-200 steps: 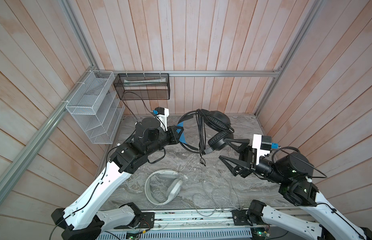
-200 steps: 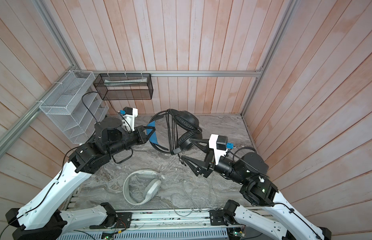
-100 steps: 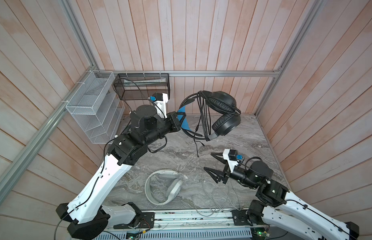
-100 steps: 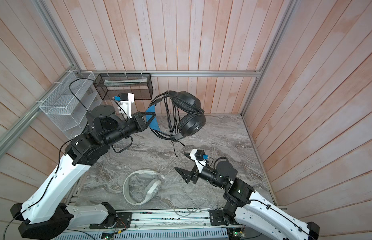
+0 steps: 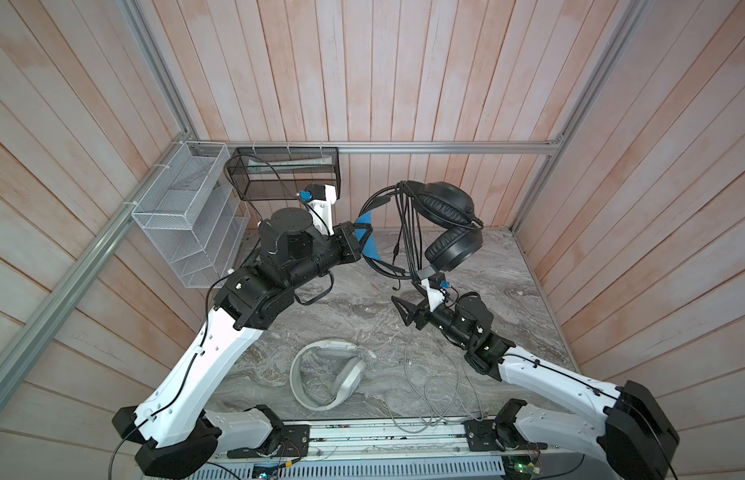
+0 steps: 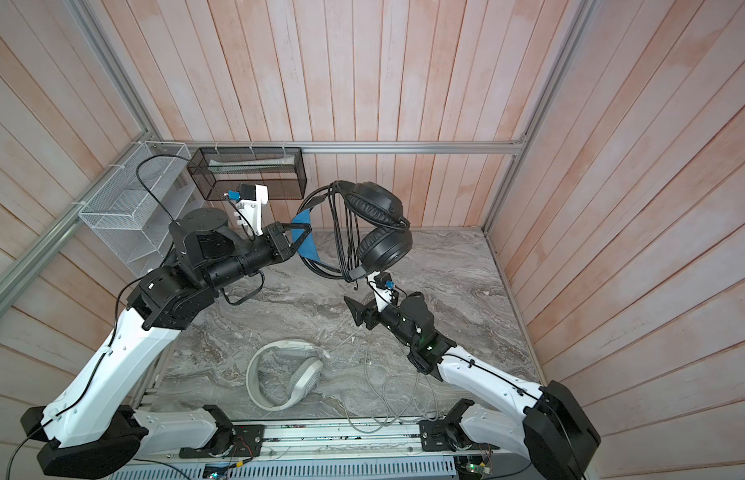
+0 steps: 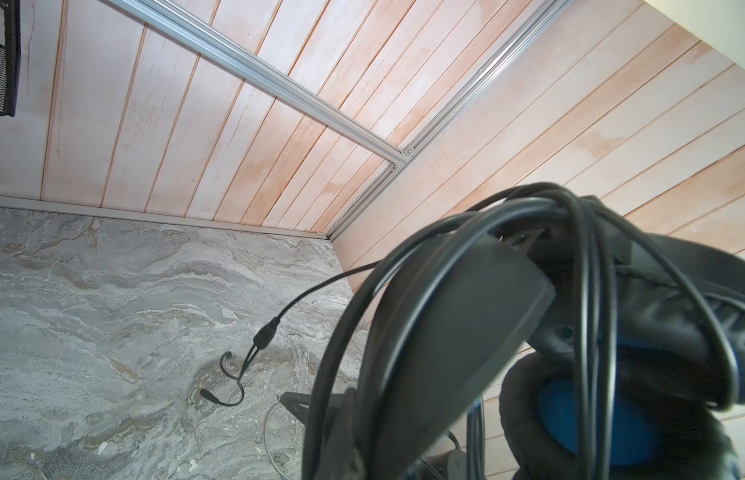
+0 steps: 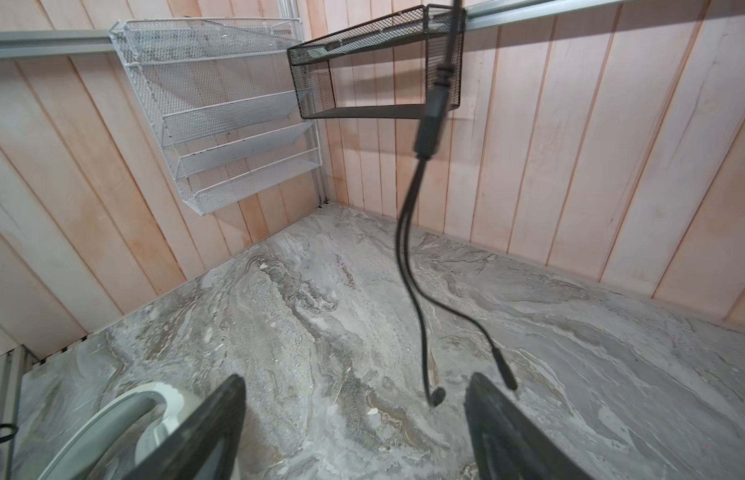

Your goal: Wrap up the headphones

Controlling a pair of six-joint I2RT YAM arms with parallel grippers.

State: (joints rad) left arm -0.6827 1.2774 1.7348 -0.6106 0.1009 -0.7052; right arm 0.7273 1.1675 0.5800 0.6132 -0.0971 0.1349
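Two headsets are in play. Nearest, at about 6 o'clock on the bench [image 5: 508,291], the white-grey headset [image 5: 327,374] lies flat. Its grey cable [image 5: 437,399] sprawls loose toward 5 o'clock. Just past it, near the middle, the right tool [image 5: 400,311] hangs low, aimed toward 9 o'clock, with its jaws wide apart and nothing in them.

Farther back, at 12 o'clock and well off the bench, the left tool [image 5: 364,237] is clamped on the blue inner band [image 5: 368,249] of the black headset [image 5: 450,232]. The black cable [image 5: 408,232] is looped several times over the headband, and its split tail [image 8: 430,124] dangles just ahead of the right tool's open jaws.

Those loops look slack, so a tilt or jolt could let them slide off. The free tail may swing out of reach, and the right arm could snag the grey cable beneath it.
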